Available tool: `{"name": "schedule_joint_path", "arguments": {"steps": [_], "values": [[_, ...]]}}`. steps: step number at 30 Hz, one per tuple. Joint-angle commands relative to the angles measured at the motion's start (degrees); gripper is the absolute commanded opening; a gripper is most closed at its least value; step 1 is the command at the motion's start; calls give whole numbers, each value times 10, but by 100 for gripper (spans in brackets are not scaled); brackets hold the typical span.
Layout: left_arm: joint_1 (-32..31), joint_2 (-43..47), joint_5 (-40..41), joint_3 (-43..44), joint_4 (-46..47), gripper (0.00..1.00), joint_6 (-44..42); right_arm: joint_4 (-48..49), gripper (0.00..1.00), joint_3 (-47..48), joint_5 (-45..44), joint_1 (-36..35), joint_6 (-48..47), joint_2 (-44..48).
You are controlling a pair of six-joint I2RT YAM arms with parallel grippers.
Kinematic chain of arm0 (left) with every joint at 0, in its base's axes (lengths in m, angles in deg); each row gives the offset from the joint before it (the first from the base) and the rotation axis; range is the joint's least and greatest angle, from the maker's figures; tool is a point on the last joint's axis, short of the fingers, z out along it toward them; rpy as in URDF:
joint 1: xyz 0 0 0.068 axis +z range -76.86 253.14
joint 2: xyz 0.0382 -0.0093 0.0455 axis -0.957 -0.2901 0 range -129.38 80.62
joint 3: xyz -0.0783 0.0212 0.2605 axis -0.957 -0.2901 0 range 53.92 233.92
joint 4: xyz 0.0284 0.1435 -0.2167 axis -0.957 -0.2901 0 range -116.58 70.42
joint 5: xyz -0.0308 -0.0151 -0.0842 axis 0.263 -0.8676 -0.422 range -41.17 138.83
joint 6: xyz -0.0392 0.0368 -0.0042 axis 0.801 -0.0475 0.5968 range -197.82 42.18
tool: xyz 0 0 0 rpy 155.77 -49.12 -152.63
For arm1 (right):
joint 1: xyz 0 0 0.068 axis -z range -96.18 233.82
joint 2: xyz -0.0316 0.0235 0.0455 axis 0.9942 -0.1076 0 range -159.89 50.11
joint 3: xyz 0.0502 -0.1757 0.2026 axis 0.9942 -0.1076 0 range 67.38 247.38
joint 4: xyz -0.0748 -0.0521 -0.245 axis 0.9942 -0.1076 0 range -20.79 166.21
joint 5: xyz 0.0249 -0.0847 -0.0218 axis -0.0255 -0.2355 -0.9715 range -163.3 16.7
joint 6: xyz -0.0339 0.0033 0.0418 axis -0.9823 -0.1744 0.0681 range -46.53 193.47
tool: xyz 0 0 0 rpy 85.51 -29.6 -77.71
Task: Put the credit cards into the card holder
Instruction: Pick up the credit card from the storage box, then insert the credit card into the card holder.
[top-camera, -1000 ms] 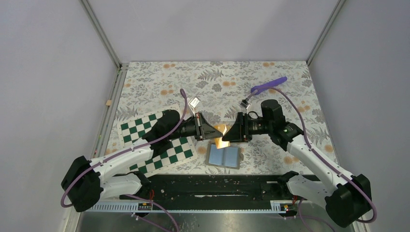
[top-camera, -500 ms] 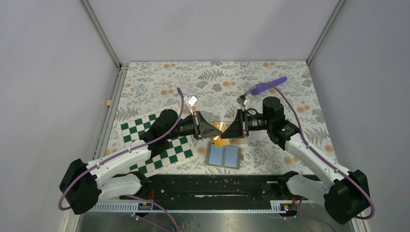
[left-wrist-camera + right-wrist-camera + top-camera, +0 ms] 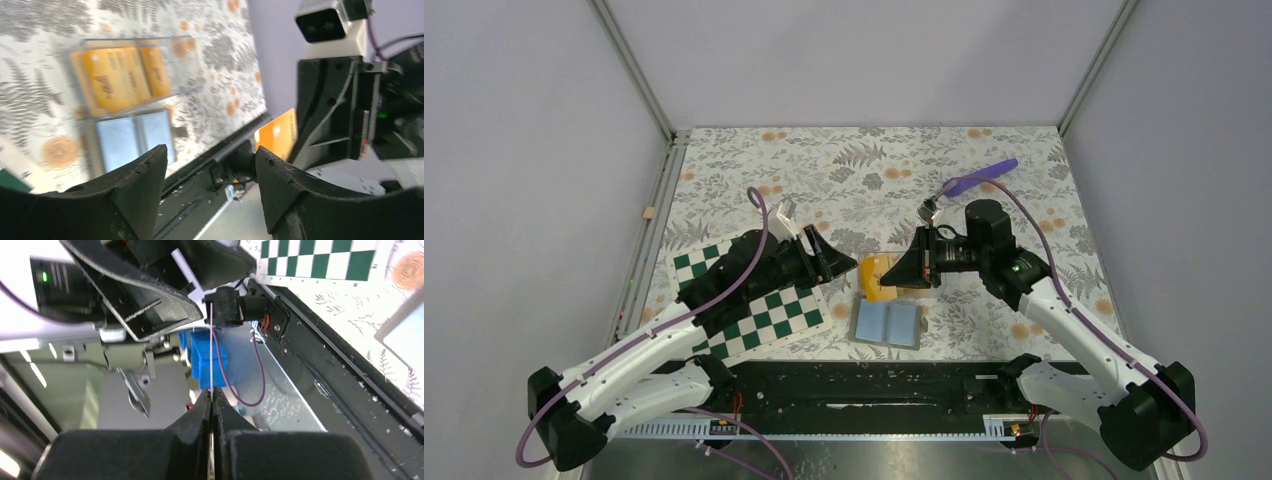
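Observation:
The card holder [image 3: 890, 323] lies open on the floral cloth, with blue-grey pockets [image 3: 134, 138] and a clear part holding orange credit cards [image 3: 119, 76]. My right gripper [image 3: 896, 274] hovers high above it, shut on one orange credit card [image 3: 872, 270] held on edge. The left wrist view shows that card [image 3: 278, 134] sticking out of the right gripper, and the right wrist view shows it as a thin edge [image 3: 212, 347] rising from the closed gripper [image 3: 212, 396]. My left gripper [image 3: 840, 264] stands open and empty to the card's left, its fingers [image 3: 135, 190] wide apart.
A green and white chessboard [image 3: 754, 297] lies under the left arm. A purple rod [image 3: 981, 176] rests at the back right. A black rail [image 3: 874, 385] runs along the table's near edge.
The left gripper opened, let go of the card and drew back to the left. The right gripper closed on the card and holds it alone above the holder.

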Motion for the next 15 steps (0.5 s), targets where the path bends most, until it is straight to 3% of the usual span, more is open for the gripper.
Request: {"name": "schedule_joint_path", "arguments": {"steps": [1, 9, 15], "values": [[1, 14, 105, 39, -132, 65, -31, -161, 0, 44, -118, 4, 94, 28], [2, -10, 99, 52, -180, 65, -53, -92, 0, -38, -137, 10, 288, 64], [1, -45, 76, 63, -198, 65, -70, -57, 0, -64, -113, 14, 289, 45]]}}
